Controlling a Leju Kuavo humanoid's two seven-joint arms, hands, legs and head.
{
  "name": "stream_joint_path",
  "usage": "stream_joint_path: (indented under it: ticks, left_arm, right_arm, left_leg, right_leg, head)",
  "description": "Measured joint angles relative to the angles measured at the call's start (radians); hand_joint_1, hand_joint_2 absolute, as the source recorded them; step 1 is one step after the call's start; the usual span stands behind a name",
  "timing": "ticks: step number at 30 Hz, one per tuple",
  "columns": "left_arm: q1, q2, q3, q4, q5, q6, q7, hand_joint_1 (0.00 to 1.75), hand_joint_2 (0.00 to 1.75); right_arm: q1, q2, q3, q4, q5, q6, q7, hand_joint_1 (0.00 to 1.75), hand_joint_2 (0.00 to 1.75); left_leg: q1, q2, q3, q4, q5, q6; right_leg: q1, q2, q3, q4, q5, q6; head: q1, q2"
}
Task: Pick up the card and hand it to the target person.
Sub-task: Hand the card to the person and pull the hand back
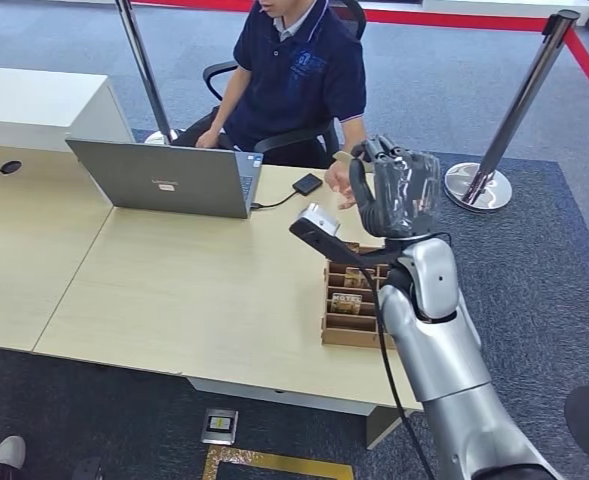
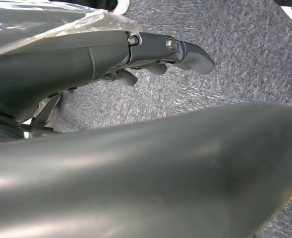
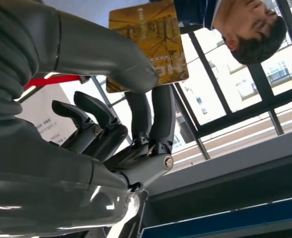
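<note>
Down by the carpet (image 2: 230,29), left hand (image 2: 147,54) hanging, fingers loosely out, gripping nothing. Further right, laptop (image 1: 166,180) on the desk (image 1: 178,290), then cardboard tray (image 1: 351,320). Above it, right hand (image 1: 397,190) raised, pinching the card (image 3: 151,42) between thumb and fingers, close to the person (image 1: 298,70).

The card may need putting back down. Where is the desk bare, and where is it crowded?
Bare: the wide stretch of desk between laptop and cardboard tray. Crowded: the far corner, with the person's hand, black device and right hand.
</note>
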Motion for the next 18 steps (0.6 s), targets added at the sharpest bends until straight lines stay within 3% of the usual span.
stream_joint_path:
  ticks: [7, 18]
  left_arm:
    - [-0.001, -0.003, 0.026, -0.001, 0.026, 0.020, 0.004, 0.00, 0.00]
    - [-0.001, -0.002, 0.039, -0.003, 0.037, 0.031, 0.012, 0.00, 0.00]
  right_arm:
    - [-0.039, 0.045, 0.003, 0.072, -0.008, 0.017, -0.016, 1.75, 1.75]
    - [-0.037, 0.046, 0.064, 0.093, -0.075, 0.035, -0.015, 1.75, 1.75]
  left_leg:
    - [0.000, -0.002, -0.002, 0.000, 0.001, 0.000]
    - [0.000, -0.003, -0.004, 0.000, 0.001, 0.000]
  right_leg:
    - [0.000, -0.001, -0.001, 0.000, 0.001, 0.000]
    - [0.000, -0.003, -0.002, -0.001, 0.001, 0.000]
  head:
    - [0.000, 0.000]
    - [0.000, 0.000]
